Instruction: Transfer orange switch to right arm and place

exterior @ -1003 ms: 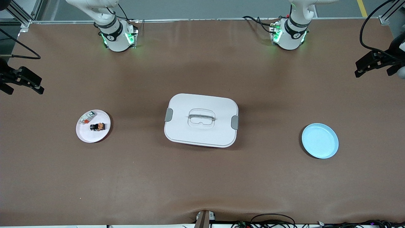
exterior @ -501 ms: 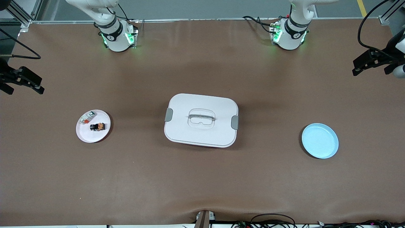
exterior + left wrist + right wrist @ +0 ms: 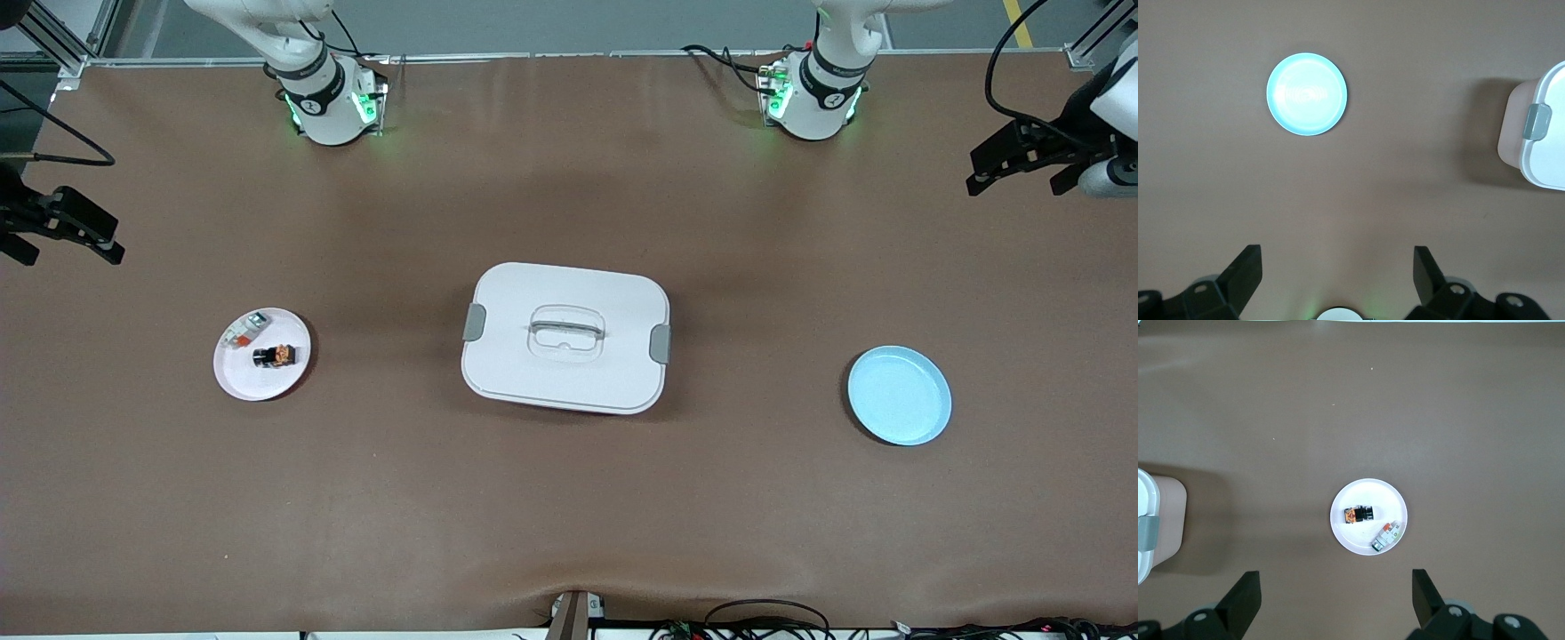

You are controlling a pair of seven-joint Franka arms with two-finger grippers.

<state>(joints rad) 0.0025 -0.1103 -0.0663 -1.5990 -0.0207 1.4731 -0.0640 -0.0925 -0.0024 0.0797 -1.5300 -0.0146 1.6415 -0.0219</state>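
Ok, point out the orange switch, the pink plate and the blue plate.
orange switch (image 3: 274, 356): front view, its orange middle.
pink plate (image 3: 242, 380): front view, bare part near the rim.
blue plate (image 3: 899, 396): front view, bare centre.

Front cam high, facing arms; wrist cams look down, both catching white box (image 3: 565, 336).

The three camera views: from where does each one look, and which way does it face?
Front view: high across the table, facing both bases; left hand and right hand at the ends.
Left wrist view: looks down on blue plate; own fingers show.
Right wrist view: looks down on white plate with orange switch.
Shared: white box.
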